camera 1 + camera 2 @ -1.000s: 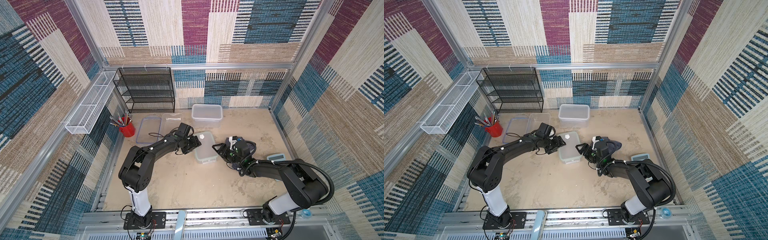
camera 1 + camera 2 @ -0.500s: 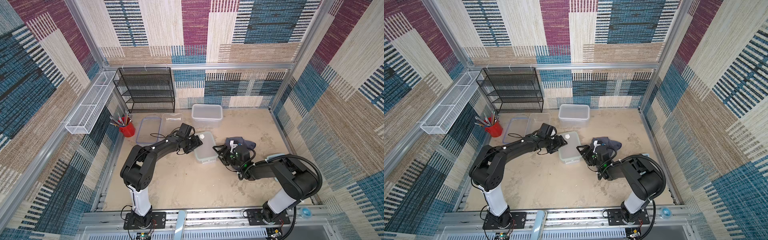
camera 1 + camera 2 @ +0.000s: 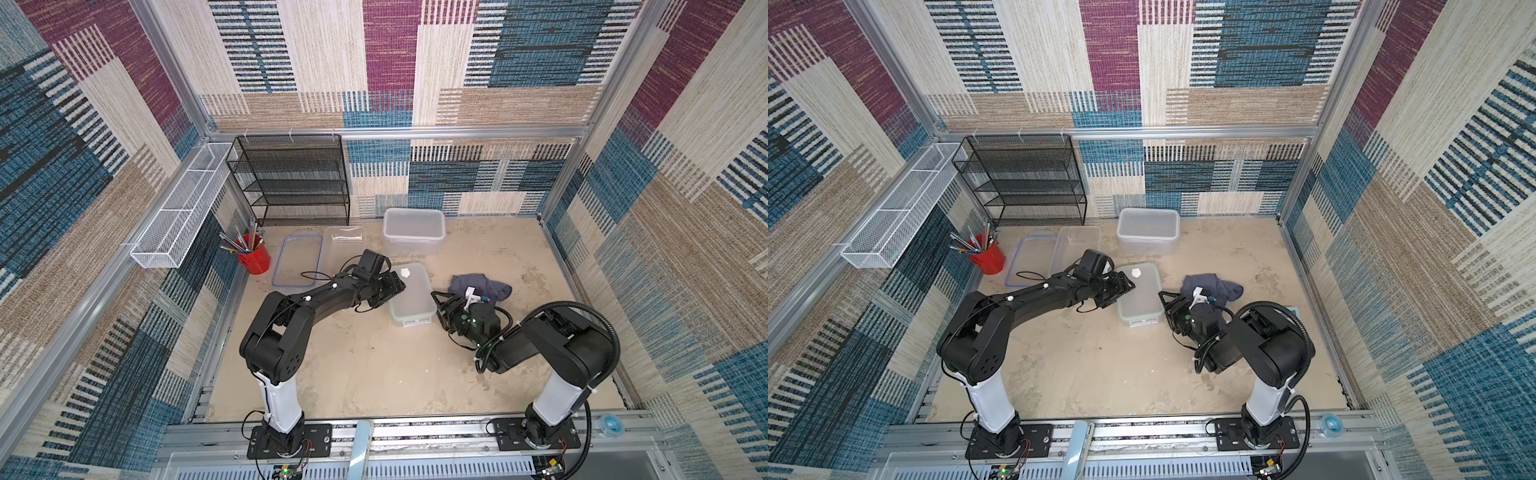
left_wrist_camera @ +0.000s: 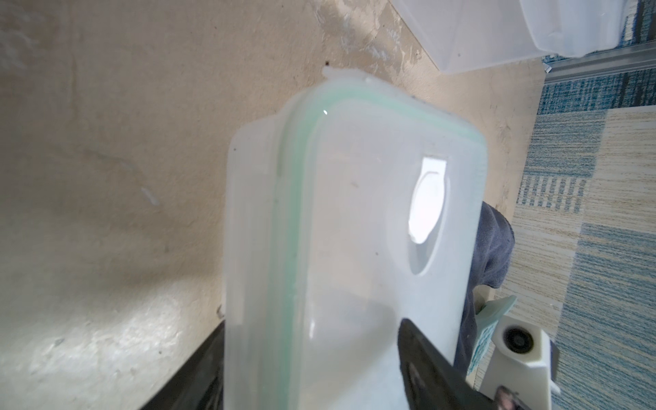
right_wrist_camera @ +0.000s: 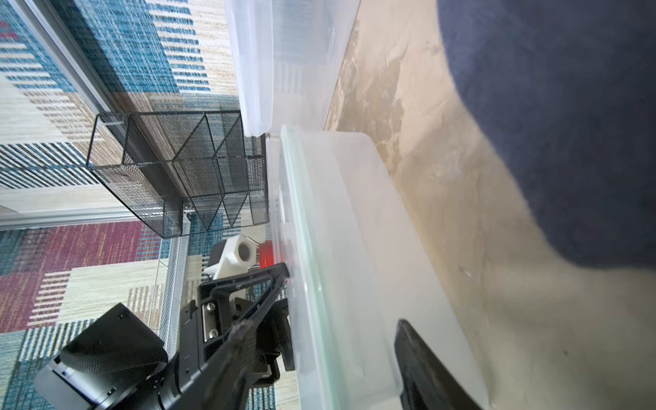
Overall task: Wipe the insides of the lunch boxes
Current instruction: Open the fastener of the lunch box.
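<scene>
The smaller lunch box [image 3: 411, 299] [image 3: 1140, 299] stands mid-table with a green-sealed lid on it. My left gripper [image 3: 395, 286] [image 4: 312, 321] is part open over the box's left side, one finger on the wall and the other over the lid [image 4: 355, 213]. At the right edge my right gripper [image 3: 438, 301] [image 5: 340, 300] is open, its jaws astride the rim [image 5: 301, 213]. The grey cloth [image 3: 482, 286] [image 3: 1212, 286] lies loose behind the right wrist. The deep lunch box [image 3: 413, 230] and the shallow clear one [image 3: 343, 245] stand open at the back.
A blue-rimmed lid [image 3: 297, 266] lies flat left of the clear box. A red cup of pencils [image 3: 254, 259] stands at the left wall. A black mesh rack [image 3: 299, 183] is in the back left corner, and a white wire basket [image 3: 183, 203] hangs on the left wall.
My right arm has drawn back toward its base, uncovering the grey cloth, and its jaws have narrowed around the box's right edge. The left gripper and the box have stayed put.
</scene>
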Tool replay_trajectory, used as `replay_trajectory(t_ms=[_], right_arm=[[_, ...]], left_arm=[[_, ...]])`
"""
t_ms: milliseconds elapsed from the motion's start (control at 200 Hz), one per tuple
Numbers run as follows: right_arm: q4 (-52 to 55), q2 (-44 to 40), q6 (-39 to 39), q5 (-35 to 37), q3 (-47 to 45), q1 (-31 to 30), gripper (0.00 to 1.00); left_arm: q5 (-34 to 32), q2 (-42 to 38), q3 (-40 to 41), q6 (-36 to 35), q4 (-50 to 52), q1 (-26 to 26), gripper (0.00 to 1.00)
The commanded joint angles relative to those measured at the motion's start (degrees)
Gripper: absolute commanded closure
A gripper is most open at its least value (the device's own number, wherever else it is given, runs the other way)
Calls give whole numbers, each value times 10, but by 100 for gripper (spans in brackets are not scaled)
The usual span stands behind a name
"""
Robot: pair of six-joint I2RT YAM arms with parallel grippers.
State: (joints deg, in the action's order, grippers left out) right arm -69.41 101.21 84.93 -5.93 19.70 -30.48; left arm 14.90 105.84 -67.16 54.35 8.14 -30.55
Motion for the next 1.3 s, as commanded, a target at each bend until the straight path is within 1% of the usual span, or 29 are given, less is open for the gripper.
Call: replay_trajectory(t_ms=[0,105,220,441,556,801,1297], right_arm=[[-163,28,61,-20,-2,-9,38],[-216,59,82,-12,0,-13,39],[-244,79,91,-5,3,-19,40],[-250,92,91,-5,18,-29,44],[-255,96,93,1,22,-33,51],[-260,101,95,4,26,-37,58],[-293,108,107,50,19,-47,72]], left_arm=[[2,6,10,14,66,-9,29],[0,4,15,15,65,-13,28],[0,2,17,17,63,-18,28],[0,6,17,19,61,-23,28],[0,8,16,20,60,-27,29],[0,7,17,21,59,-30,29],[-14,-7,35,31,55,-40,29]])
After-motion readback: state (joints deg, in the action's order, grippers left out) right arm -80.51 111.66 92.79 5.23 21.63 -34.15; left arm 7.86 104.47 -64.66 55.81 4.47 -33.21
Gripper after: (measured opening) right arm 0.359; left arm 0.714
